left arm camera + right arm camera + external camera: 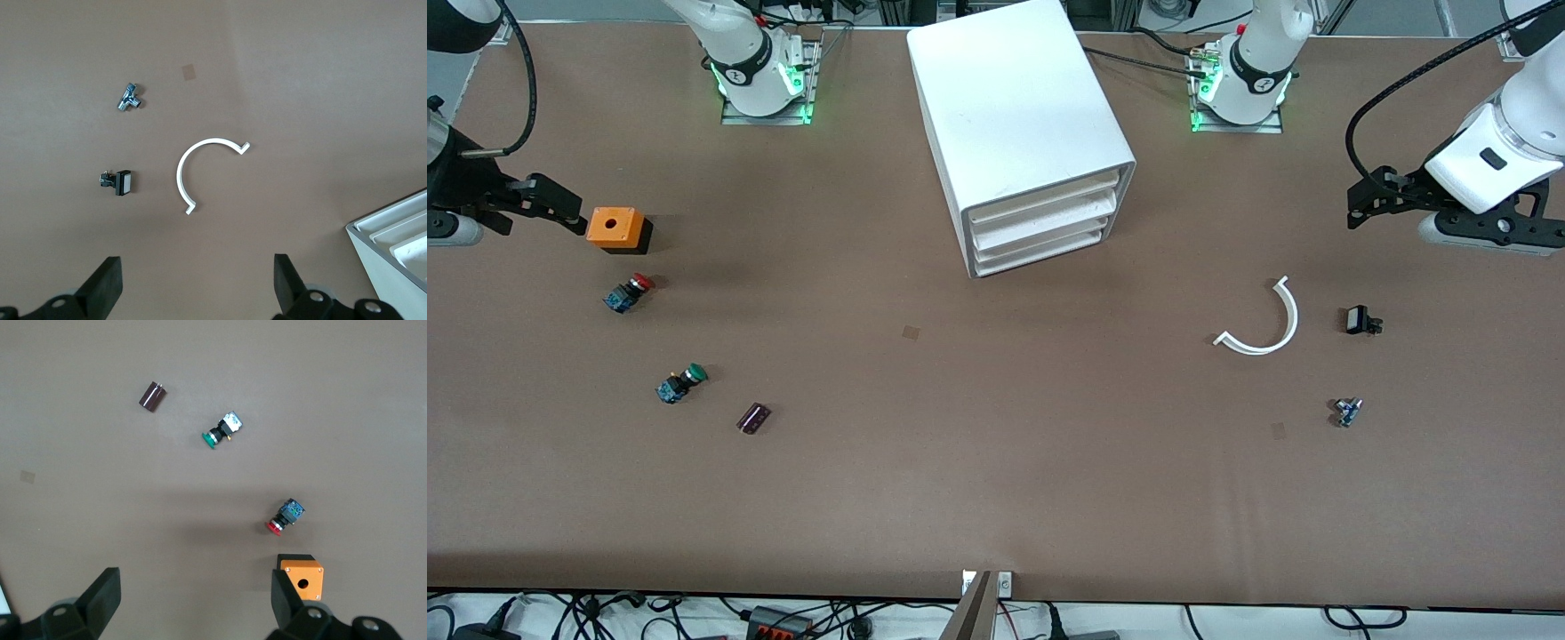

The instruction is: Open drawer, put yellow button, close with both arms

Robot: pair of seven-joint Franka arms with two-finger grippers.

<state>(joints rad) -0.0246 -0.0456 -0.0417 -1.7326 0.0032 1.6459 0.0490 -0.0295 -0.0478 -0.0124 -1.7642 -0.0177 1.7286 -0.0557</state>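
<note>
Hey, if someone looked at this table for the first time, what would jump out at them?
First the big white cabinet with three shut drawer fronts, standing between the two arm bases. Next the orange box toward the right arm's end, with a red-capped button and a green-capped button nearer the front camera. Both claws are open, the right claw beside the orange box, the left claw over bare table.

Wide bare counter [996, 462] lies in front of the cabinet [1021, 133]; obstacles sit only toward the ends: orange box [615, 228], red button [628, 292], green button [680, 383], white arc [1263, 322].
</note>
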